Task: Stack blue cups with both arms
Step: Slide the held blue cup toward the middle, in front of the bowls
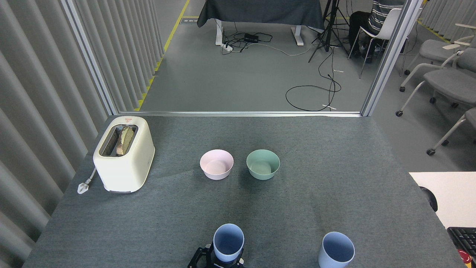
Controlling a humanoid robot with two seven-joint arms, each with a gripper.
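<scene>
At the near edge of the grey felt-covered surface (297,208), 2 blue cups stand upright, long axes vertical, mouths open upward. 1 cup, the held blue cup (228,242), sits near the centre line, with the black left claw (217,260) pinching its lower body. 1 cup, the free blue cup (336,250), stands well apart to the right, untouched. No right claw shows. Farther back, mid-surface, a pink bowl (216,164) and a green bowl (263,164) sit side by side, apart. Left of them a cream toaster (124,154) holds bread in 1 slot, its plug (84,185) lying beside it. Beyond the surface lie grey floor (241,82), loose cables (316,93), a draped table (260,11), grey wheeled chairs (442,78) and a seated person (375,18); ribbed panels (44,85) line the left.
</scene>
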